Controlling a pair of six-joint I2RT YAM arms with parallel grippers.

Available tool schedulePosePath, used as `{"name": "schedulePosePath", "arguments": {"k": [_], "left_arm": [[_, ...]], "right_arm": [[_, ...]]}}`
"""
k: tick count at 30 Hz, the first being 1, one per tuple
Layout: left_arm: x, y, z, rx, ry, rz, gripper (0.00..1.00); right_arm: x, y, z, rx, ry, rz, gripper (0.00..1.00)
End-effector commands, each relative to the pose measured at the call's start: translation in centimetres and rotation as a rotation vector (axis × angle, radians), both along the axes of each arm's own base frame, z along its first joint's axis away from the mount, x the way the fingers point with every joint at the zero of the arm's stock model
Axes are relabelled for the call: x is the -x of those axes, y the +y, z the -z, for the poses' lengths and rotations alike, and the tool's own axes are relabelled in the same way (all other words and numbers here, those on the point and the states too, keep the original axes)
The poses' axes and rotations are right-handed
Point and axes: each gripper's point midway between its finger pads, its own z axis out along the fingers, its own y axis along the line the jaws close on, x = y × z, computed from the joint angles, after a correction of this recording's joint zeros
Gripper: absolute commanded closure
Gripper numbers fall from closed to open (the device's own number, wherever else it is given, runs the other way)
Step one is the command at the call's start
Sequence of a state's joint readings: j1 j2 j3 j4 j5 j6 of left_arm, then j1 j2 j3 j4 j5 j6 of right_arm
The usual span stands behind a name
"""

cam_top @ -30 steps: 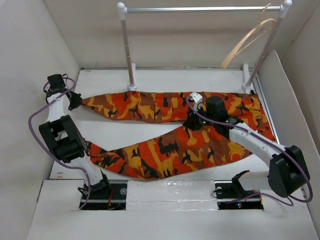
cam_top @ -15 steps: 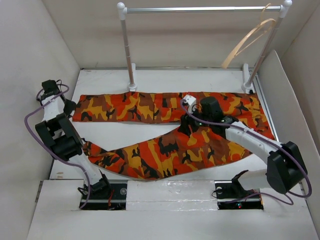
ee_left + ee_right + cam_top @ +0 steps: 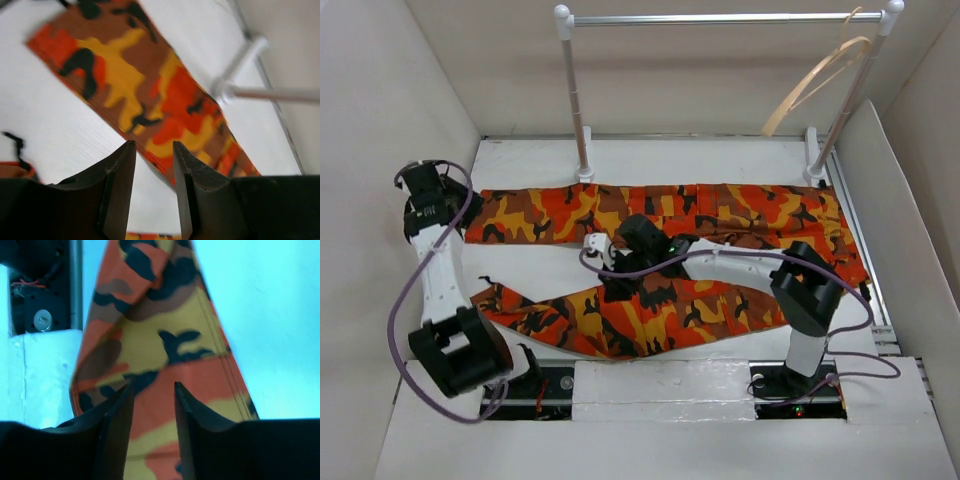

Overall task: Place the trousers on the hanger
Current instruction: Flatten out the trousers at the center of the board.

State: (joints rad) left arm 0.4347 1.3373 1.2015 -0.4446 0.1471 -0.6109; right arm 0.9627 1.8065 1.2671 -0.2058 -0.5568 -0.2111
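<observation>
The camouflage trousers (image 3: pixel 740 215) lie flat on the table, both legs pointing left. The tan wooden hanger (image 3: pixel 818 78) hangs at the right end of the rail. My left gripper (image 3: pixel 428 190) is open and empty by the left wall, just left of the far leg's cuff; the far leg (image 3: pixel 130 85) shows beyond its open gripper (image 3: pixel 152 145). My right gripper (image 3: pixel 617 278) is open, low over the upper edge of the near leg. In the right wrist view the gripper (image 3: pixel 152 385) has the near leg's cloth (image 3: pixel 165 365) under it, nothing pinched.
The white-posted metal rail (image 3: pixel 720 18) stands at the back, its left post (image 3: pixel 576 110) just behind the far leg; the post also shows in the left wrist view (image 3: pixel 240 62). Walls close in on the left and right. An arm base (image 3: pixel 40 290) lies in front of the near leg.
My left gripper has let go of the far leg's cuff and drawn back toward the left wall; that leg now lies straight. My right gripper has moved left from the crotch to the near leg.
</observation>
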Motion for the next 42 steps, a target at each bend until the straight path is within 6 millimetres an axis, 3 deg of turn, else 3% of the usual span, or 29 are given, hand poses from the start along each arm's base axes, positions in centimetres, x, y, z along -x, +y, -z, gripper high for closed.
{"name": "schedulePosePath", "arguments": {"k": [1,2,4,5,6,11,13,16,17,18,19,21,23,25,26,27,29,30,32,33,35,36,37,38,39,41,42], "left_arm": [[-0.5,-5.8,-4.8,0.030,-0.193,0.205,0.69],[-0.5,-7.8,-5.7,0.024,-0.213,0.258,0.70],[0.3,-9.3,-7.5,0.004,-0.252,0.288,0.72],[0.6,-9.8,-8.4,-0.004,-0.270,0.300,0.72],[1.2,-10.6,-9.0,-0.018,-0.272,0.314,0.72],[2.6,-12.4,-10.8,-0.078,-0.292,0.358,0.72],[2.8,-12.9,-11.6,-0.089,-0.322,0.377,0.72],[2.7,-13.1,-12.4,-0.090,-0.348,0.388,0.72],[2.6,-13.3,-13.0,-0.090,-0.362,0.396,0.72],[2.5,-13.6,-13.4,-0.077,-0.370,0.411,0.72],[2.5,-13.8,-13.6,-0.068,-0.377,0.417,0.72],[2.4,-13.8,-14.2,-0.063,-0.384,0.415,0.72],[2.3,-13.5,-14.8,-0.071,-0.391,0.397,0.73],[2.2,-12.6,-14.8,-0.094,-0.369,0.351,0.72],[2.2,-12.3,-15.4,-0.110,-0.376,0.343,0.72],[2.4,-11.8,-15.6,-0.131,-0.375,0.318,0.72],[2.7,-10.9,-16.2,-0.156,-0.381,0.279,0.72],[3.3,-9.7,-16.5,-0.173,-0.377,0.231,0.71],[3.7,-8.8,-16.5,-0.196,-0.361,0.195,0.70],[4.1,-7.9,-16.0,-0.222,-0.331,0.160,0.70],[4.3,-7.0,-14.9,-0.248,-0.292,0.124,0.70],[4.5,-6.6,-14.4,-0.259,-0.270,0.106,0.69],[4.7,-6.5,-14.0,-0.258,-0.257,0.101,0.69],[4.8,-6.9,-13.1,-0.243,-0.246,0.119,0.69],[4.8,-6.9,-13.1,-0.243,-0.246,0.119,0.69],[4.9,-7.7,-12.0,-0.207,-0.245,0.147,0.69],[5.0,-7.8,-11.6,-0.202,-0.240,0.149,0.69]], "right_arm": [[1.9,4.4,-1.5,-0.091,-0.008,-0.098,0.55],[2.4,5.3,-1.3,-0.103,0.013,-0.116,0.50],[2.8,7.6,-1.9,-0.154,0.033,-0.122,0.41],[3.3,8.3,0.2,-0.130,0.073,-0.130,0.41],[3.9,9.3,0.3,-0.142,0.102,-0.131,0.40],[5.0,13.0,1.4,-0.168,0.171,-0.126,0.40],[5.4,13.9,3.4,-0.146,0.228,-0.108,0.40],[5.5,14.6,4.7,-0.125,0.252,-0.083,0.41],[5.4,14.8,5.0,-0.121,0.257,-0.072,0.43],[5.9,15.3,4.8,-0.130,0.267,-0.072,0.55],[5.9,15.4,5.1,-0.129,0.277,-0.066,0.85],[7.1,15.9,3.9,-0.160,0.270,-0.098,1.00],[9.6,16.1,1.6,-0.180,0.263,-0.167,1.00],[12.3,15.6,0.8,-0.173,0.260,-0.272,1.00],[14.8,15.2,-0.2,-0.174,0.262,-0.350,1.00],[15.9,14.1,0.8,-0.123,0.229,-0.413,0.96],[17.3,13.2,1.5,-0.072,0.197,-0.482,0.77],[17.7,11.7,2.7,0.004,0.171,-0.513,0.52],[17.2,10.4,3.8,0.059,0.130,-0.500,0.35],[16.0,10.1,2.0,0.016,0.090,-0.484,0.30],[13.7,9.3,0.8,-0.018,0.062,-0.415,0.24],[11.2,8.2,-0.7,-0.071,0.059,-0.348,0.24],[10.0,7.7,-1.2,-0.098,0.063,-0.317,0.29],[6.4,6.3,-1.5,-0.121,0.048,-0.234,0.59],[6.4,6.2,-1.5,-0.121,0.048,-0.233,0.60],[3.9,5.0,0.3,-0.047,-0.017,-0.196,0.74],[2.1,5.0,1.4,-0.011,-0.043,-0.173,0.73]]}}
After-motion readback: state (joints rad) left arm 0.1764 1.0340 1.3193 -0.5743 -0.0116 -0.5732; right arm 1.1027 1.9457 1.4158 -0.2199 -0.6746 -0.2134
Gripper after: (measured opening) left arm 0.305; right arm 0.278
